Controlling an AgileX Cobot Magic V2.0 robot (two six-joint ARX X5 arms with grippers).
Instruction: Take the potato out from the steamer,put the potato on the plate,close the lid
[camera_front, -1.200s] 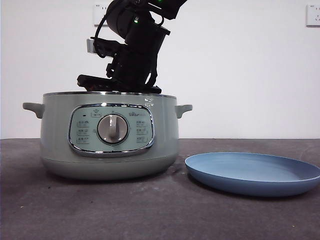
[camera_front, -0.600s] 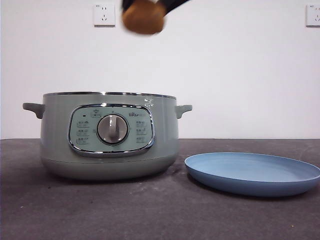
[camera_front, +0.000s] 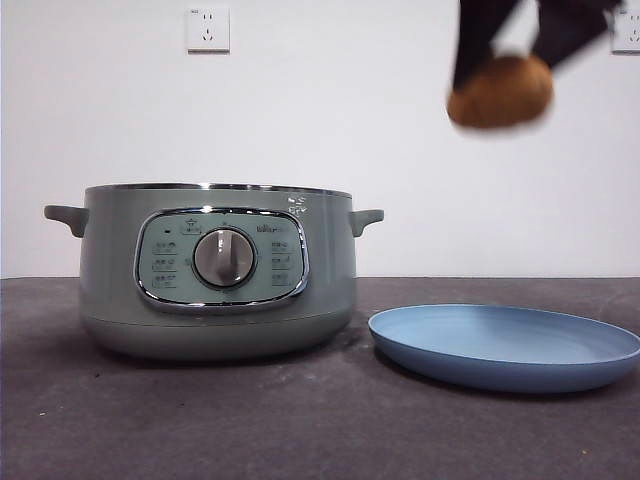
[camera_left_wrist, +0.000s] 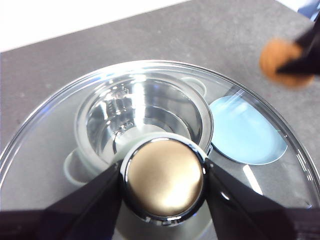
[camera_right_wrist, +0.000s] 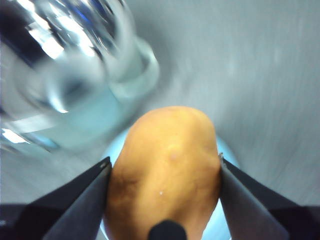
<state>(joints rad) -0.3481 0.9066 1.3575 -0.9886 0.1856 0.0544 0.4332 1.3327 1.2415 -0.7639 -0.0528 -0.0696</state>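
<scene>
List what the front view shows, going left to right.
Steamer → potato, held high by the right gripper → plate, low on the table. Potato and plate overlap in span; the plate reaches farther right.

The steamer (camera_front: 218, 270) stands on the table (camera_front: 300, 420), the plate (camera_front: 505, 345) just beside it to the right. The potato (camera_front: 499, 92) hangs high above the plate, right of the steamer.
</scene>
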